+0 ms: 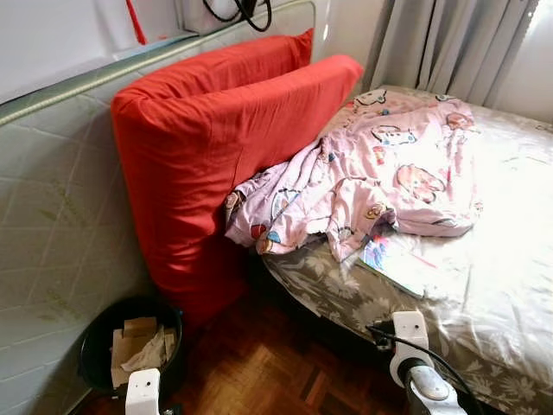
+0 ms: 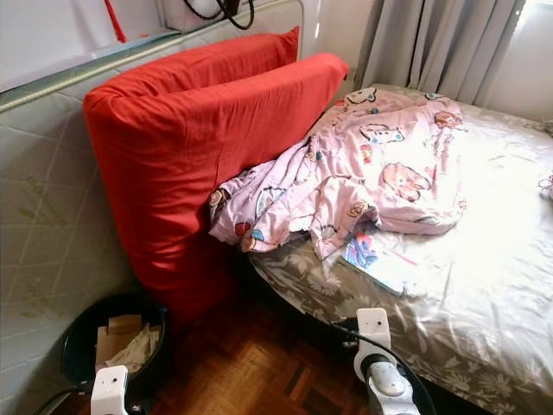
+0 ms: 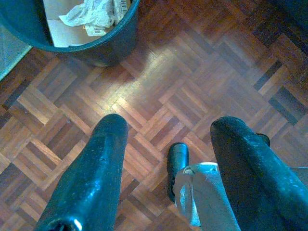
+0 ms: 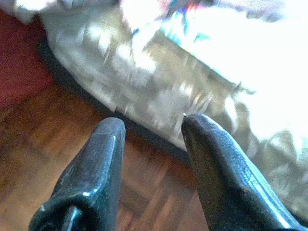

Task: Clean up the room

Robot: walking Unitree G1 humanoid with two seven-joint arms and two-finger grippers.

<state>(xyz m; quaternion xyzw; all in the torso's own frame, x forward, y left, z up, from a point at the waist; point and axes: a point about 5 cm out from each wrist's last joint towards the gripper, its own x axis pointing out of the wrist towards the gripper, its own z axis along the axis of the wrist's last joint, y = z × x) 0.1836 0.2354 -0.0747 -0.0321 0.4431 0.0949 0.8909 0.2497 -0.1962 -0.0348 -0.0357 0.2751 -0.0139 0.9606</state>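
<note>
A crumpled pink cartoon-print blanket [image 1: 380, 173] lies across the head of the bed [image 1: 484, 294], partly draped against a big red cushion [image 1: 207, 147] that stands on edge between bed and wall. A colourful book [image 1: 393, 259] lies on the floral sheet just below the blanket. A black bin [image 1: 99, 346] with cardboard and crumpled paper sits on the parquet at the lower left. My left gripper [image 3: 166, 130] hangs open over the floor beside the bin [image 3: 96, 45]. My right gripper [image 4: 151, 122] is open, low by the bed's edge [image 4: 159, 101], holding nothing.
A quilted mattress stands on edge against the wall along the left. Grey curtains [image 1: 449, 43] hang behind the bed. Parquet floor [image 1: 276, 363] shows between bin and bed. In the left wrist view, my foot [image 3: 177, 163] stands on the floor.
</note>
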